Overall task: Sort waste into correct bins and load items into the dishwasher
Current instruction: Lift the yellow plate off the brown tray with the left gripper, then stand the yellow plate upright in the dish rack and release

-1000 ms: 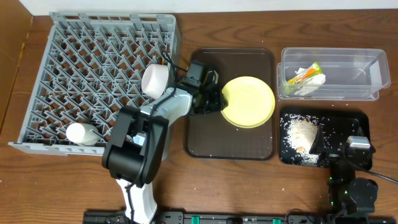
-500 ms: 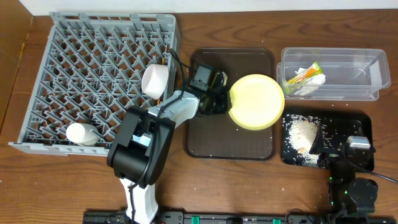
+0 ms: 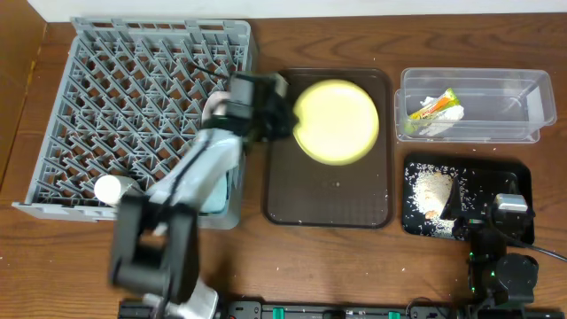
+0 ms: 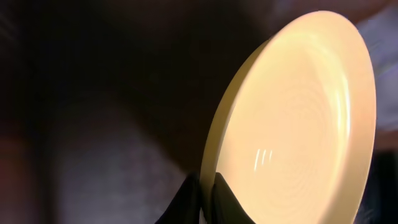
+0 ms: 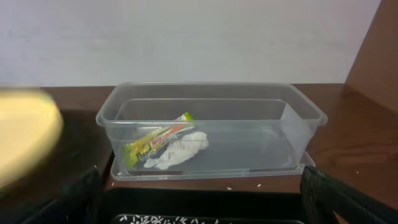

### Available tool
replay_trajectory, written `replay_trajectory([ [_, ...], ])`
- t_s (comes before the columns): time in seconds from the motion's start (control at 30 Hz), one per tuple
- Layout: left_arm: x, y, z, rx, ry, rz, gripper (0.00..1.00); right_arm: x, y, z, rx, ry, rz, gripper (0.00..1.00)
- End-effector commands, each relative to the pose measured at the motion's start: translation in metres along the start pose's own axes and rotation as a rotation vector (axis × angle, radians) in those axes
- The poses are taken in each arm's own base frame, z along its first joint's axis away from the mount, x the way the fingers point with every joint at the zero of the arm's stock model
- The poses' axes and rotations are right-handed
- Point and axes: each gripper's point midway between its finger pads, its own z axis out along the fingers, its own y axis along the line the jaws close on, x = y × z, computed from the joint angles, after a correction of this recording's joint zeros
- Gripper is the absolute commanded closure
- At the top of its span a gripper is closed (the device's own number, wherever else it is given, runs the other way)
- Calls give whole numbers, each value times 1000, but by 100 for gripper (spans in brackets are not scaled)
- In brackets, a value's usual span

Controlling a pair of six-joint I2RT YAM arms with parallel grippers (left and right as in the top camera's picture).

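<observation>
My left gripper [image 3: 282, 120] is shut on the rim of the round yellow plate [image 3: 337, 121] and holds it tilted above the brown tray [image 3: 328, 208]. In the left wrist view the two fingers [image 4: 204, 196] pinch the plate's edge [image 4: 298, 124]. The grey dish rack [image 3: 133, 97] lies to the left, with a small white cup [image 3: 111, 189] lying in its front. A white bowl [image 3: 213, 108] shows partly behind the arm. My right gripper [image 5: 202, 208] is open and empty over the black tray [image 3: 483, 168], which holds crumbs [image 3: 430, 190]. The clear tub [image 3: 496, 106] holds the wrapper [image 3: 431, 106] and napkin [image 5: 180, 149].
A light blue shape [image 3: 221, 190], likely the bowl, sits under the left arm at the rack's front right corner. The chopsticks do not show clearly. A few crumbs lie on the brown tray. The left arm is blurred.
The left gripper lifted the yellow plate off the brown tray, swung it right, then carried it up and left toward the rack. The right arm has not moved.
</observation>
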Motion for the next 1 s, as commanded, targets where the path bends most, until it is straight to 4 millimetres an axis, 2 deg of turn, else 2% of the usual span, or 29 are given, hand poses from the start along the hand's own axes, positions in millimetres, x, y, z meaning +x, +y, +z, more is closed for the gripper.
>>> replay_trajectory([
  [0.0,-43,0,-60,1,-161,17,92,1,-3,0,13,-2,-6,1],
  [0.17,-64,33,-112,-76,-270,-13,92,1,-3,0,13,-2,-6,1],
  [0.43,-94,126,-182,-284,-460,-144,92,1,-3,0,13,-2,-6,1],
  [0.63,-98,195,-239,-467,-569,-201,92,1,-3,0,13,-2,-6,1],
  [0.73,-96,213,-254,-535,-577,-170,92,1,-3,0,13,-2,-6,1],
  [0.97,-90,242,-267,-735,-541,-91,92,1,-3,0,13,-2,-6,1],
])
